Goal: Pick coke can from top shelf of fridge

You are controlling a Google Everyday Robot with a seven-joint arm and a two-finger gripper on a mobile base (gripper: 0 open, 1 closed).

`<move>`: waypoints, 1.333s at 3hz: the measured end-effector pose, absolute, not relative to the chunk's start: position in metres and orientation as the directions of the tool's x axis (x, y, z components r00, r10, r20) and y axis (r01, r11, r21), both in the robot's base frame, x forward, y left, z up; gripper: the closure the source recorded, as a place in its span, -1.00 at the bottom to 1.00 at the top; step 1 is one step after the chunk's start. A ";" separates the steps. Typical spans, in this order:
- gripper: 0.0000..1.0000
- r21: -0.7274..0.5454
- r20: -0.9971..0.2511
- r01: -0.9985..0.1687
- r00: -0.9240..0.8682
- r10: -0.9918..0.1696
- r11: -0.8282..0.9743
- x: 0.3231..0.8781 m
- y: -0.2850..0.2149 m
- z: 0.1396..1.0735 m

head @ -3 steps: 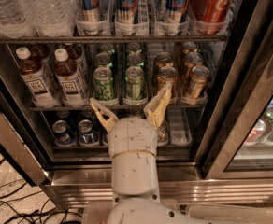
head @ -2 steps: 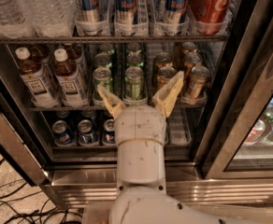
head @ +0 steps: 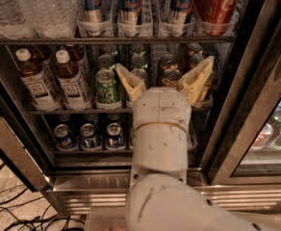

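The red coke can [head: 216, 4] stands at the right end of the top shelf [head: 111, 40], in a clear lane tray, next to three slim blue-and-silver cans [head: 131, 4]. My gripper [head: 163, 79] is open and empty, its two tan fingers [head: 198, 79] spread wide in front of the middle shelf's cans. It is below and left of the coke can, outside the open fridge [head: 256, 105]. The white arm fills the lower middle of the view.
Water bottles [head: 49, 6] stand on the top shelf's left. The middle shelf holds tea bottles [head: 73, 78], green cans [head: 107, 88] and gold cans [head: 172, 76]. Blue cans [head: 89, 136] sit on the lower shelf. A glass door [head: 275, 129] stands right. Cables [head: 10, 211] lie on the floor.
My gripper and arm have risen and shifted to the right, from the lower shelf's level up to the middle shelf. The fingers stay spread open. The cans have not moved.
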State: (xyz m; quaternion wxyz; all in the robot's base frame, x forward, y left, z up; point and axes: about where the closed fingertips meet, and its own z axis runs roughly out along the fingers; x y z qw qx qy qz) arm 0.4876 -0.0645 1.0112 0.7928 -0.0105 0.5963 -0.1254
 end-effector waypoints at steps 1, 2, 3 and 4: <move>-1.00 -0.150 -0.958 0.222 0.208 -0.197 0.963 0.477 -0.082 1.027; -1.00 -0.166 -0.976 0.219 0.105 -0.192 0.962 0.476 -0.096 1.037; -1.00 -0.242 -0.970 0.193 -0.036 -0.239 0.951 0.485 -0.100 1.030; -1.00 -0.263 -0.964 0.165 -0.077 -0.253 0.951 0.485 -0.096 1.022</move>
